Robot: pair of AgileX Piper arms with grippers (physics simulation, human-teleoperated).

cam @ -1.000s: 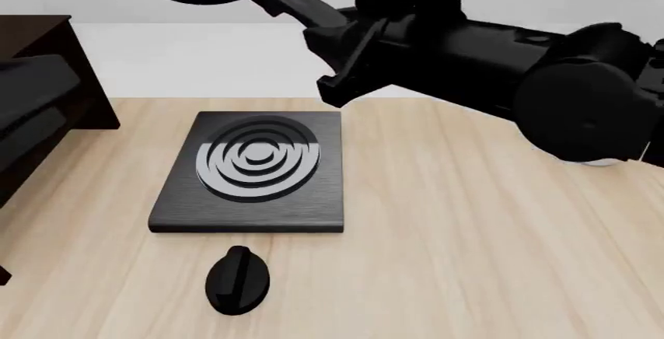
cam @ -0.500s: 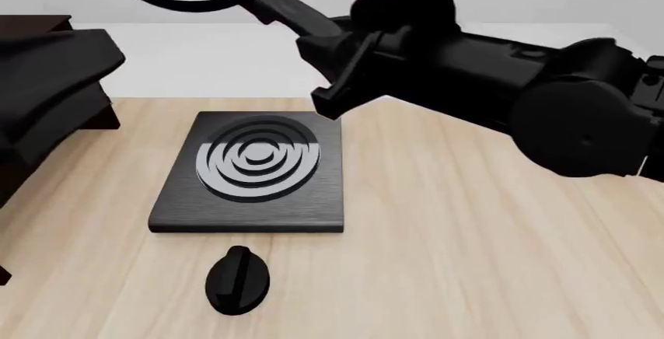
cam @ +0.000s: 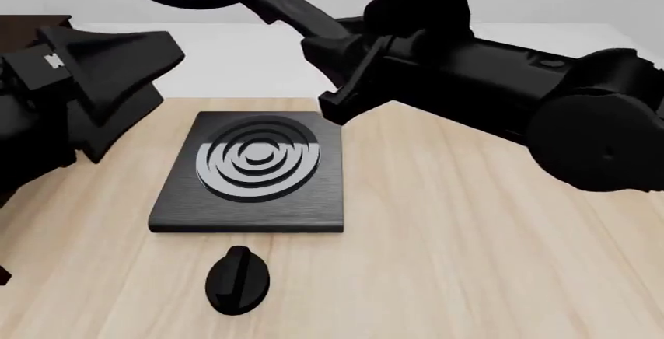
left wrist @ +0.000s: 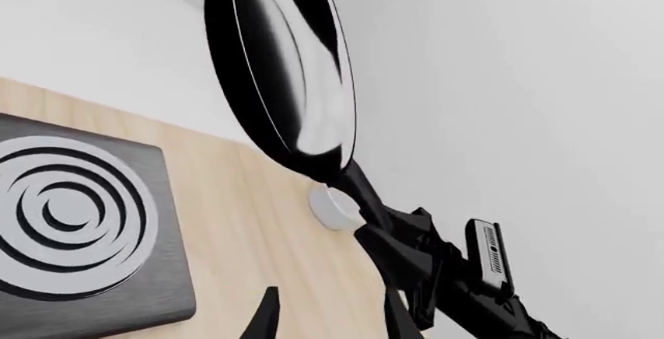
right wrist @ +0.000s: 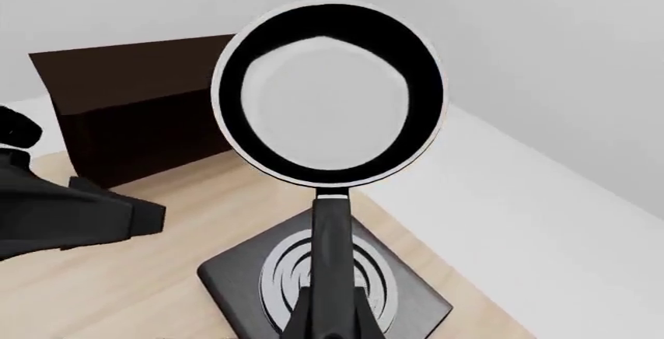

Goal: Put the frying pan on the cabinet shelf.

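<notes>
Fingers of the right gripper are clamped on the long black handle of the frying pan, gripping it near its free end. The pan is held in the air, well above the table, its bowl raised beyond the stove plate and cut off by the top edge of the front view. From the right wrist camera the glossy inside shows as a pale round disc ringed in black with a thin silvery rim.

Two dark fingertips of the left gripper show at the edge of its wrist view, spread apart with nothing between them. That arm reaches in over the table's left side, near the plate's left edge.

On the light wooden table the square black stove plate with grey rings lies flat, and a black knob lies just in front of it. The dark brown cabinet stands at the table's far left, well apart from the pan; its top surface is bare.
</notes>
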